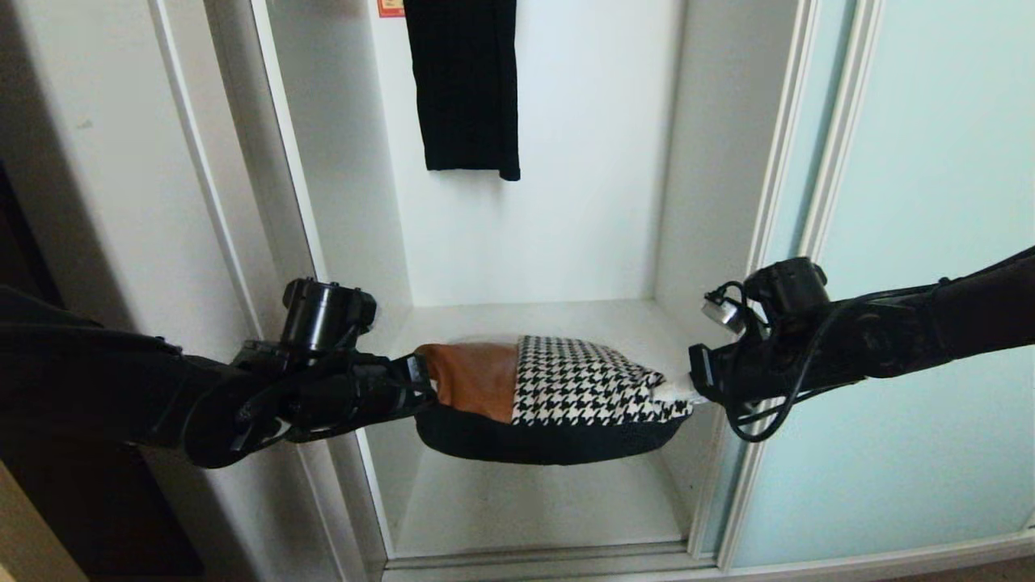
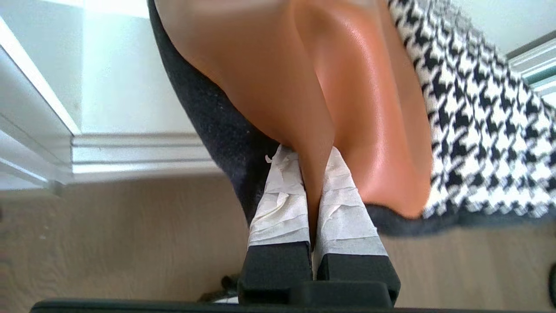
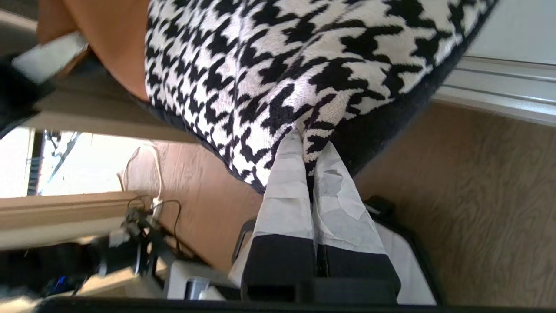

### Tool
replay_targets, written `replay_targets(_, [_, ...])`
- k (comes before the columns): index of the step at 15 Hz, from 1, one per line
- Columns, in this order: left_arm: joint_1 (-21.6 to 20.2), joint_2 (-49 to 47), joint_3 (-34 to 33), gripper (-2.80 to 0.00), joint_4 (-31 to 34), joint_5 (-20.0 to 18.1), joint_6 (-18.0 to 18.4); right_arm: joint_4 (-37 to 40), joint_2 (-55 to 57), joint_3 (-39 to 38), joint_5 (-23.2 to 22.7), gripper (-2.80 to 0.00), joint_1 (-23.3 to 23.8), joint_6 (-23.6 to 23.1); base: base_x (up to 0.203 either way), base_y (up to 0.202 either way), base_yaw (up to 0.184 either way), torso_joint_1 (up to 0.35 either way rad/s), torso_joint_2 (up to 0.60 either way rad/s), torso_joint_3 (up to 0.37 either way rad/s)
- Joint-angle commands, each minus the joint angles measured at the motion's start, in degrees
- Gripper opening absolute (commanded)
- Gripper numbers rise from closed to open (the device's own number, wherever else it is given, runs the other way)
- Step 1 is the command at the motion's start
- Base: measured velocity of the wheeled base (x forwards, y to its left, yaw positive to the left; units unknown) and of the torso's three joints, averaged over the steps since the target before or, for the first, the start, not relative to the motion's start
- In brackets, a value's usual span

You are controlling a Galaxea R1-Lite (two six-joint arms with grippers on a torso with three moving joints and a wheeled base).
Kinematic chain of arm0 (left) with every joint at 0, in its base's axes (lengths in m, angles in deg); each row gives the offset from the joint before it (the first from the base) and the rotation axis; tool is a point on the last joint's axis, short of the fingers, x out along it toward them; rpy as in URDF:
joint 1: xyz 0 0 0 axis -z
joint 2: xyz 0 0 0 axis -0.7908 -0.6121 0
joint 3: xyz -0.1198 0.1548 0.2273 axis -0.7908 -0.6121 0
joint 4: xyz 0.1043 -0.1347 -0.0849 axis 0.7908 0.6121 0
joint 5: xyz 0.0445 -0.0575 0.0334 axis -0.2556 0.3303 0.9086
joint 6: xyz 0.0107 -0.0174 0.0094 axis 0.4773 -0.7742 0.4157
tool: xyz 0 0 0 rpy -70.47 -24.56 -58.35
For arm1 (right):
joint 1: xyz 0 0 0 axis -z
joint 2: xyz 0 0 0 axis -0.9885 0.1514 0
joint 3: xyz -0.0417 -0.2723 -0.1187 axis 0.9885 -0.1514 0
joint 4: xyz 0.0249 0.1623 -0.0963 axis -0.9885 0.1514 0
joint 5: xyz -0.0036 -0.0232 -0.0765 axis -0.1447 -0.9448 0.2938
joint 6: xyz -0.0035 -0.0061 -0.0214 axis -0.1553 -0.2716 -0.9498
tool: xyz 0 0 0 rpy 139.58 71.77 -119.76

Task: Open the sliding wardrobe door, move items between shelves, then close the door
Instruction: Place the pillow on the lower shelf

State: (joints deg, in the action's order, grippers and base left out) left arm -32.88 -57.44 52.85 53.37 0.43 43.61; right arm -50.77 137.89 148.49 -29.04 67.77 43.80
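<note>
The cushion (image 1: 566,388), houndstooth with a tan patch and a black back, hangs sagging in the air in front of the open wardrobe compartment. It sits between the upper shelf (image 1: 614,323) and the lower shelf (image 1: 534,501). My left gripper (image 1: 428,388) is shut on its tan corner. In the left wrist view the taped fingers (image 2: 278,204) of that gripper (image 2: 310,156) pinch a fold of the tan patch of the cushion (image 2: 356,100). My right gripper (image 1: 687,388) is shut on the opposite houndstooth corner; in its wrist view this gripper (image 3: 310,141) bites the edge of the cushion (image 3: 278,56). The sliding wardrobe door (image 1: 930,242) stands slid aside at the right.
A long black garment (image 1: 465,89) hangs at the back of the compartment above the upper shelf. A white side panel (image 1: 162,202) bounds the left. The door track (image 1: 550,558) runs along the bottom. Below is wooden floor (image 2: 108,234), with cables (image 3: 147,204) near the robot's base.
</note>
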Motion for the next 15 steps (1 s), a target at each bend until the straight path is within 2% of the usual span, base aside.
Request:
replay_targets(1, [0.3,3.7,-1.6,-2.80,-0.3,0.2,0.0,0.1,-6.5,-3.0,-0.9,-2.80,-1.0,0.3,0.000,0.000,0.000,0.000,0.00,0.000])
replay_targets(7, [1.0,12.0,-4.6,-2.80,0.2,0.1,-0.2,0.6,-14.8,-7.5,-1.3,-2.80,-3.1,0.9,0.000,0.000,0.000,0.000,0.00,0.000])
replay_targets(10, [2.7,16.3,-7.0,-2.80,0.2,0.2,-0.2,0.8,-18.9,-10.3,-1.3,-2.80,-4.4,1.2,0.000,0.000,0.000,0.000,0.00,0.000])
replay_targets(15, [2.9,19.1,-9.3,-2.80,0.2,0.2,-0.2,0.7,-21.6,-12.6,-1.3,-2.80,-5.1,3.5,0.000,0.000,0.000,0.000,0.00,0.000])
